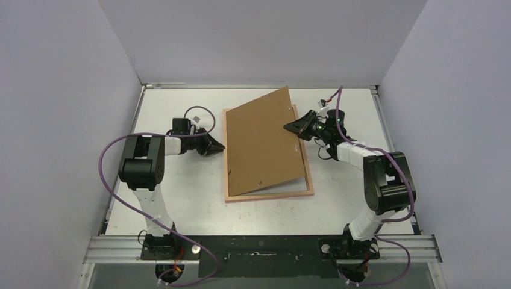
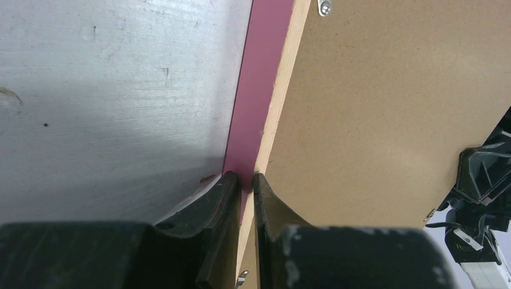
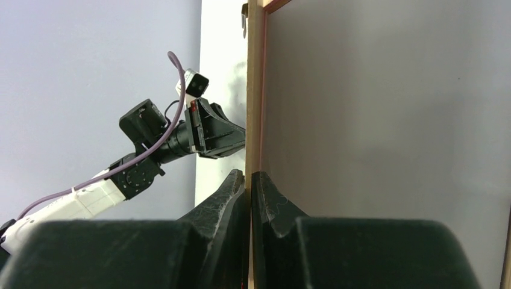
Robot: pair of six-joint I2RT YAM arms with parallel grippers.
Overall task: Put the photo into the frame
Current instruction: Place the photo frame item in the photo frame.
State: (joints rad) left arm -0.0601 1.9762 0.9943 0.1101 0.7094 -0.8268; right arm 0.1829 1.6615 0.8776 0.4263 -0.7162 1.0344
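Note:
The frame (image 1: 271,195) lies back-up on the table, its pink and wood-coloured rim (image 2: 259,72) showing. My left gripper (image 1: 222,149) (image 2: 246,177) is shut on the frame's left rail. A brown backing panel (image 1: 262,141) (image 2: 391,108) rests in the frame along its left side and tilts up on its right side. My right gripper (image 1: 289,127) (image 3: 249,174) is shut on that raised right edge, which appears edge-on as a thin tan strip (image 3: 253,90). A flat grey surface fills the right wrist view beside the strip. The photo is hidden in every view.
White table (image 1: 181,198) with grey walls on the left, right and back. The left arm (image 3: 181,138) shows across the frame in the right wrist view. Small metal tabs (image 2: 325,7) sit on the brown backing panel, near its edges. The arm bases stand on the rail at the near edge.

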